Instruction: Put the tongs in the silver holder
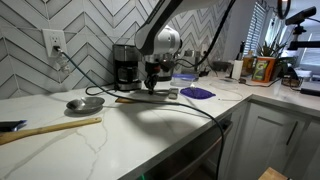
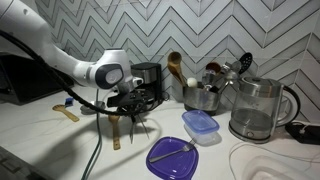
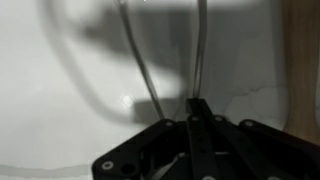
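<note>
In the wrist view the tongs (image 3: 141, 72) show as two thin silvery arms that reach away from my gripper (image 3: 195, 108) over the pale counter. The fingers are closed together on their near end. In both exterior views my gripper (image 1: 152, 88) (image 2: 130, 108) points down just above the counter, in front of the coffee maker (image 1: 125, 65). The silver holder (image 2: 205, 98) stands against the back wall beside the coffee maker, with wooden spoons (image 2: 176, 66) sticking from its top. It is a few hands' widths from the gripper.
A round grey dish (image 1: 85, 103) and a long wooden stick (image 1: 50, 128) lie on the counter. A glass kettle (image 2: 258, 110), a blue container (image 2: 200, 125) and a purple lid (image 2: 175, 157) sit near the holder. A black cable (image 1: 190, 115) trails over the counter edge.
</note>
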`<state>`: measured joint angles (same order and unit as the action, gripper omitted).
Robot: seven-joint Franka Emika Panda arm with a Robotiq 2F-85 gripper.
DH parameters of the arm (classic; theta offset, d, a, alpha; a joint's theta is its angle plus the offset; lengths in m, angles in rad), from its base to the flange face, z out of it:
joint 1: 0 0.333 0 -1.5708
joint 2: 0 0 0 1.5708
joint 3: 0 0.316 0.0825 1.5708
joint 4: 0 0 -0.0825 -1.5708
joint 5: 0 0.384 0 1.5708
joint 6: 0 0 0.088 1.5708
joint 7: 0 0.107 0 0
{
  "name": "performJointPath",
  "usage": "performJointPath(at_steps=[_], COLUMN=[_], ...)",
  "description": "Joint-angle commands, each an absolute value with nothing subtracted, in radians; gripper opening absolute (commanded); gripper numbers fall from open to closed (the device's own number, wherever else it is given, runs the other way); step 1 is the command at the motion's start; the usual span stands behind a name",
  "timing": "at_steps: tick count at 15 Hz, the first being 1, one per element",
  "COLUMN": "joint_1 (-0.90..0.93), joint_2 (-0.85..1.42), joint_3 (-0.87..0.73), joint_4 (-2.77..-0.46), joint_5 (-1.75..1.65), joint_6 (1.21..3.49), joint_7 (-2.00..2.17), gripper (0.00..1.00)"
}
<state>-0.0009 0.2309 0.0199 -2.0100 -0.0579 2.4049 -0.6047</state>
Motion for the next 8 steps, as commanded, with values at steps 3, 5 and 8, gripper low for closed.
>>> performJointPath(at_steps=[3,5,8], joint_1=[-0.03,-0.045,-0.073], joint_2=[0.181,0.15,0.092], joint_3=[0.032,0.03,0.017], joint_4=[-2.037,-2.054,-2.089], joint_5=[-0.06,-0.035,-0.005], joint_6=[2.387,2.385,2.406], joint_7=[-0.635,-0.651,-0.68], gripper=[0.01,0.01,0.01])
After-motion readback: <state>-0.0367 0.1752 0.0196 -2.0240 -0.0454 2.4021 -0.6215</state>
